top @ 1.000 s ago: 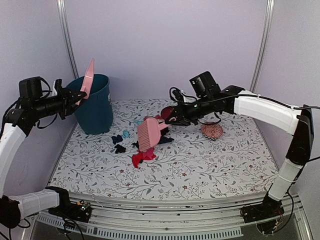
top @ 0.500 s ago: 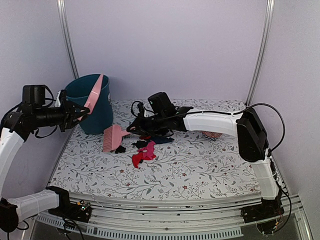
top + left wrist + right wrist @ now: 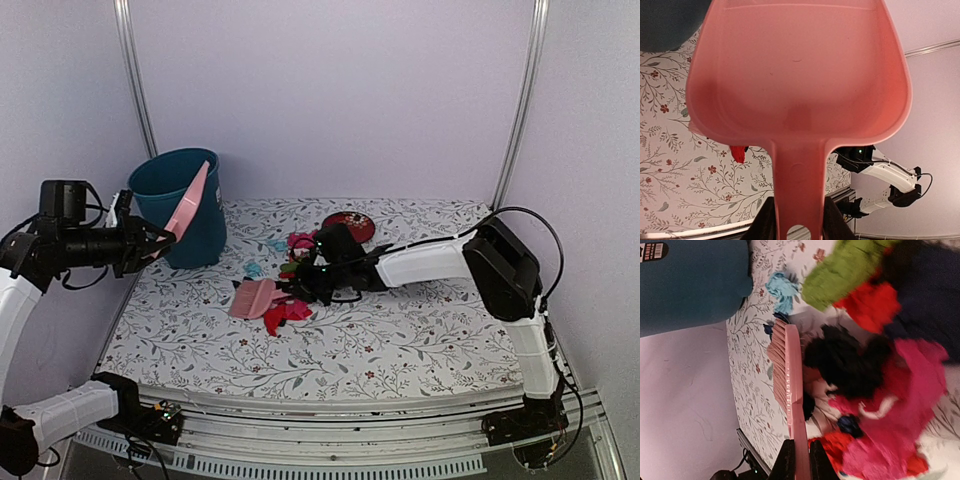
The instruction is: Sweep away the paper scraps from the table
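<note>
The paper scraps (image 3: 298,272) lie bunched mid-table in black, pink, red and green, with a red one (image 3: 285,313) nearest the front and a light blue one (image 3: 253,268) to the left. My right gripper (image 3: 312,283) is shut on the handle of a pink brush (image 3: 254,298), whose bristles rest on the table (image 3: 420,340) against the pile's left side. The right wrist view shows the brush (image 3: 790,370) beside black (image 3: 850,360), pink (image 3: 912,405) and green (image 3: 850,270) scraps. My left gripper (image 3: 156,239) holds a pink dustpan (image 3: 190,205) in the air by its handle (image 3: 800,200).
A teal bin (image 3: 195,215) stands at the table's back left, just behind the dustpan. A round dark-red plate (image 3: 352,224) lies at the back, beyond the scraps. Side walls and metal posts close in the table.
The right arm swung the brush out to the left, then drew it back and down against the scraps. The dustpan tilted and dropped a little in front of the bin.
</note>
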Motion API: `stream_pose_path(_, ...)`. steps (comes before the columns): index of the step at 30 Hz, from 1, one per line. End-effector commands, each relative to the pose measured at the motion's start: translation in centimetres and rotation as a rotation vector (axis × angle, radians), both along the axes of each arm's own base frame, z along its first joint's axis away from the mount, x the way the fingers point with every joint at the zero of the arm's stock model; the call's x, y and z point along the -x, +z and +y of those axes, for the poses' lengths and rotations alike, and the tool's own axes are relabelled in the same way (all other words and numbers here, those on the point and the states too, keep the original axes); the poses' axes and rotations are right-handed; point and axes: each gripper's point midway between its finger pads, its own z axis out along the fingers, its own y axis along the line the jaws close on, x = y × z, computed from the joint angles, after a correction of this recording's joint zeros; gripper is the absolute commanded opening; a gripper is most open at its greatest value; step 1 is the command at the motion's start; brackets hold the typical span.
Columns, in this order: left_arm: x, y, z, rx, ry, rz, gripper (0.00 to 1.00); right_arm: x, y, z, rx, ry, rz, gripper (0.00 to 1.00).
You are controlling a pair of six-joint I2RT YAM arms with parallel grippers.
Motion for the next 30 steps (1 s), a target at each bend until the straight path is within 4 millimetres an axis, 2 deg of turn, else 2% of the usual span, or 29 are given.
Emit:
stream_pose_path(1, 0.0, -1.7, -0.6, -0.011, -0.042, 0.008, 0.05, 2.8, 2.2, -6.4, 0.048, -0.072, 0.062, 0.01)
stream_pose_path(7, -0.3, -4.4, -1.0, -0.04, -0.061, 0.038, 0.05, 7.5, 1.1, -17.2, 0.211, -0.113, 0.11, 0.01)
stream_pose_path(9, -0.2, -5.1, -1.5, -0.056, -0.079, 0.05, 0.05, 8.1, 1.7, -20.4, 0.241, -0.132, 0.092, 0.01)
stream_pose_path(11, 0.1, -5.5, -2.2, -0.079, -0.109, 0.056, 0.05, 8.1, 3.9, -21.7, 0.221, -0.106, 0.017, 0.01)
stream_pose_path(15, 0.4, -5.3, -2.3, -0.148, -0.111, 0.053, 0.05, 7.6, 12.0, -19.0, 0.092, 0.079, -0.243, 0.01)
stream_pose_path(17, 0.4, -4.9, -2.1, -0.161, -0.108, 0.048, 0.05, 6.9, 14.9, -17.5, 0.052, 0.133, -0.317, 0.01)
stream_pose_path(18, 0.4, -4.6, -2.1, -0.16, -0.107, 0.044, 0.05, 6.2, 15.6, -16.9, 0.047, 0.144, -0.347, 0.01)
stream_pose_path(21, 0.6, -3.9, -2.3, -0.144, -0.112, 0.035, 0.05, 3.2, 16.6, -14.1, 0.047, 0.144, -0.386, 0.01)
stream_pose_path(26, 1.2, -3.8, -2.3, -0.143, -0.119, 0.043, 0.05, -2.0, 18.0, -8.9, -0.04, 0.114, -0.409, 0.01)
stream_pose_path(29, 1.4, -3.7, -2.2, -0.152, -0.12, 0.045, 0.05, -4.5, 16.9, -5.7, -0.095, 0.094, -0.37, 0.01)
stream_pose_path(30, 1.5, -3.7, -2.1, -0.157, -0.12, 0.045, 0.05, -5.3, 15.6, -4.6, -0.101, 0.089, -0.354, 0.01)
